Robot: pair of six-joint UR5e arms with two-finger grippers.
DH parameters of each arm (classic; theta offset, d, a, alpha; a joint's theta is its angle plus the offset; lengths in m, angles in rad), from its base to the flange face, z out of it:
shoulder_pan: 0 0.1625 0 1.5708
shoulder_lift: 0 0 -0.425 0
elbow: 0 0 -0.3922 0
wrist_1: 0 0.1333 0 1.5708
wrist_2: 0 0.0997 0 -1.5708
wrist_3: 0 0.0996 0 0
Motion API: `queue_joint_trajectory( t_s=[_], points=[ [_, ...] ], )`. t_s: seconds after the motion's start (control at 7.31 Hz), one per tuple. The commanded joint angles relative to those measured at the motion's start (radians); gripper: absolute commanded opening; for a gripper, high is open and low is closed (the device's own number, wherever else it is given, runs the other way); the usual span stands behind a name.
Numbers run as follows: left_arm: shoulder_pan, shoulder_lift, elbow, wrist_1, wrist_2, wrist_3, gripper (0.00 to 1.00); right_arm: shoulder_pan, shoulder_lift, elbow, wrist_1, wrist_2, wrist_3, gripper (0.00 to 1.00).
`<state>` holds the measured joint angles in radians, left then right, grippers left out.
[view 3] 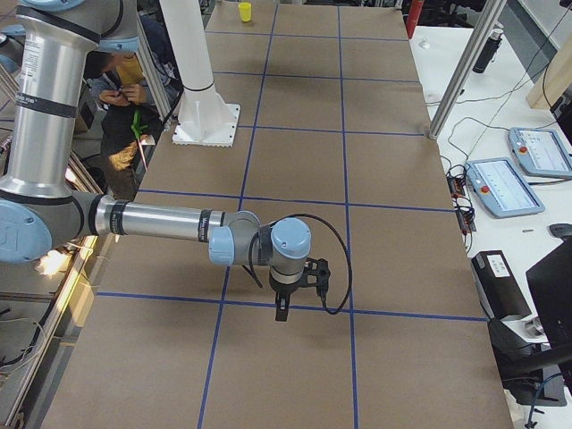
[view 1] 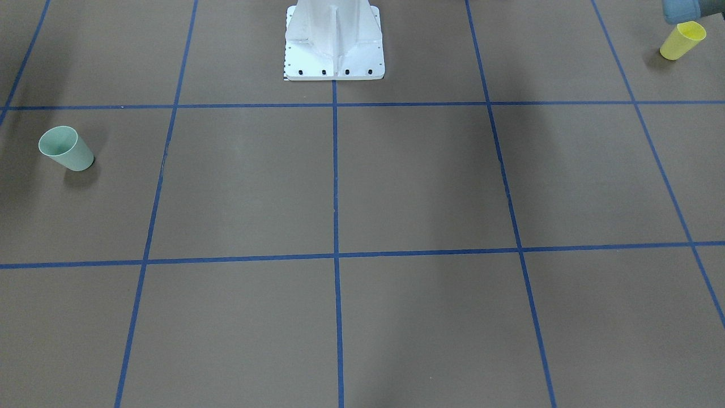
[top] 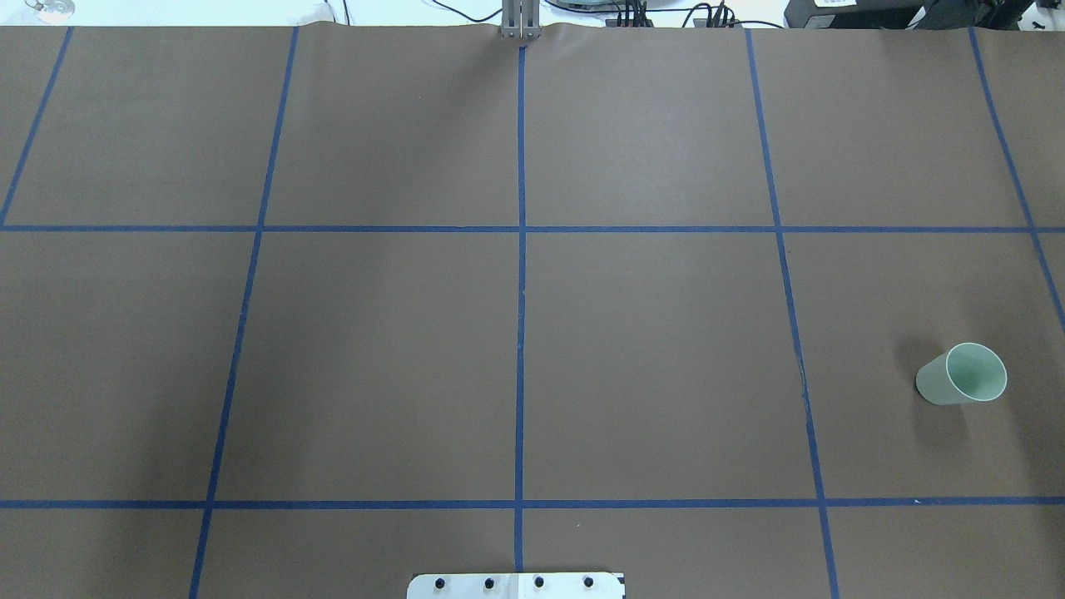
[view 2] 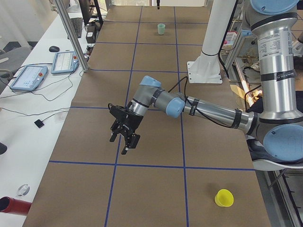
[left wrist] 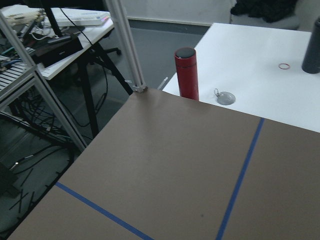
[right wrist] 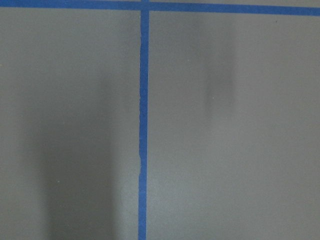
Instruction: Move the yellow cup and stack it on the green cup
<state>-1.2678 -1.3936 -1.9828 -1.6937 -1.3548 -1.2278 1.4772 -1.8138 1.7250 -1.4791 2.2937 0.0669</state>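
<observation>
You are at the start, I judge. The small bright yellow plastic tumbler [view 1: 682,41] stands at the front-facing view's upper right, and the pale sage-green plastic tumbler [view 1: 66,149] at its middle left, well apart. The left tool [view 2: 120,143] and right tool [view 3: 290,304] hang clear of both; they are both open. Your next move is likely a left tool reach to the yellow one.

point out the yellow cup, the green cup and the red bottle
yellow cup [view 1: 682,41], front-facing view, on its side wall
green cup [top: 962,374], overhead view, just inside its mouth
red bottle [left wrist: 186,75], left wrist view, on its body
</observation>
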Motion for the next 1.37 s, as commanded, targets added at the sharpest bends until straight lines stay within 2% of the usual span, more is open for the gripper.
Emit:
queue_joint_trajectory(
  t_s=[0.0,0.41,0.55,0.68,0.96,1.23],
  points=[
    [0.03,0.001,0.001,0.261,0.112,-0.282,1.0,0.0,-0.031,-0.001,0.019,-0.005,-0.003,1.0],
    [0.103,-0.005,0.016,0.646,0.089,-0.67,1.0,0.0,-0.047,-0.002,0.013,0.003,0.001,1.0],
    [0.114,-0.007,0.042,0.736,0.022,-0.734,1.0,0.0,-0.044,0.001,0.005,0.004,-0.001,1.0],
    [0.142,-0.013,0.109,0.771,-0.024,-0.825,1.0,0.0,-0.045,-0.002,0.002,0.004,0.001,1.0],
    [0.209,-0.057,0.275,0.892,-0.204,-0.966,1.0,0.0,-0.05,-0.002,0.0,0.003,-0.001,1.0],
    [0.258,-0.059,0.376,0.983,-0.373,-1.112,1.0,0.0,-0.05,-0.002,0.002,0.004,-0.001,1.0]
  ],
)
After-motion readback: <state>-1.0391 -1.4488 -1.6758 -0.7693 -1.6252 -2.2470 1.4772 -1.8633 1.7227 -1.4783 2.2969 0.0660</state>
